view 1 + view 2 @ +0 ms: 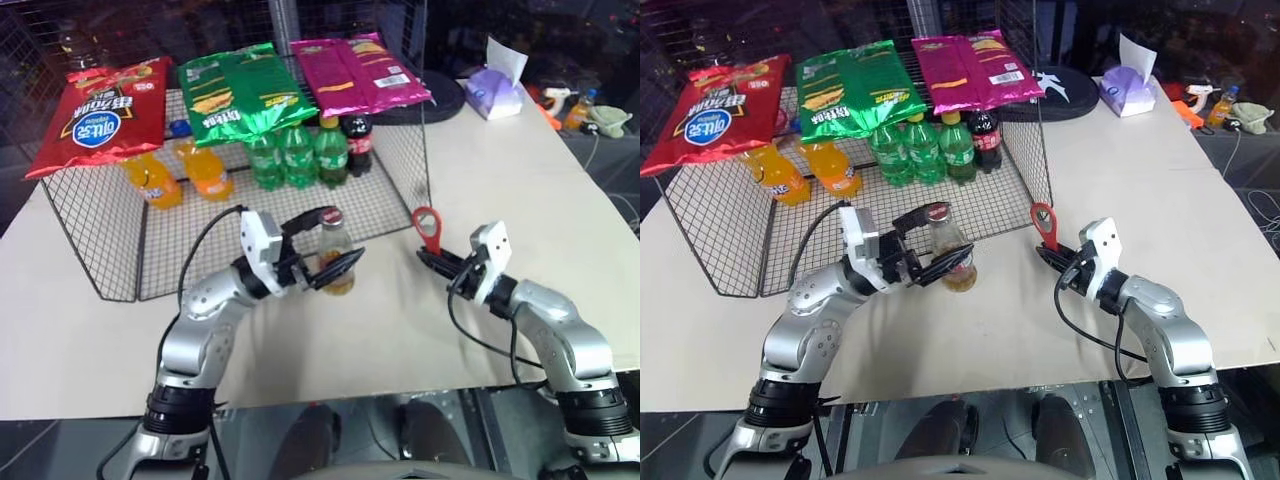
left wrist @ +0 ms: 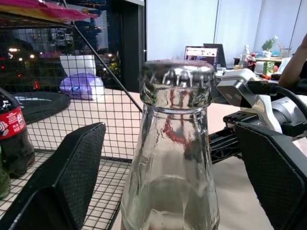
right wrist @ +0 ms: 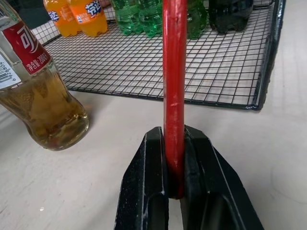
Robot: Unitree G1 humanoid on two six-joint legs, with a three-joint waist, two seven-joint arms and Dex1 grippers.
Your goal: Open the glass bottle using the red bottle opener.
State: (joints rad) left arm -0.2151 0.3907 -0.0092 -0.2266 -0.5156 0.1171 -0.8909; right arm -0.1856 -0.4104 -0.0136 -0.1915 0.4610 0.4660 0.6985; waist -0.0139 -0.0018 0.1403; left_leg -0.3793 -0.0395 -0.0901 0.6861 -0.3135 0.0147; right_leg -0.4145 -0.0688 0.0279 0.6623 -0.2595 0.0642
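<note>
The glass bottle [image 1: 336, 255] stands upright on the pale bench [image 1: 520, 180], just in front of the wire rack [image 1: 390, 190], its crown cap [image 2: 177, 73] in place. The left end effector [image 1: 326, 245] has its fingers spread to either side of the bottle; from the wrist view they seem to stand clear of the glass, though contact lower down is hard to judge. To the right, well apart from the bottle, the right end effector [image 1: 432, 256] is pressed together on the handle of the red bottle opener [image 1: 427, 228], ring head up. Behind, the rack holds orange soda bottles [image 1: 180, 175], green bottles [image 1: 298, 152] and a cola bottle [image 1: 358, 143], with snack bags [image 1: 240, 90] on top. A tissue box [image 1: 492, 95] sits at the far right.
</note>
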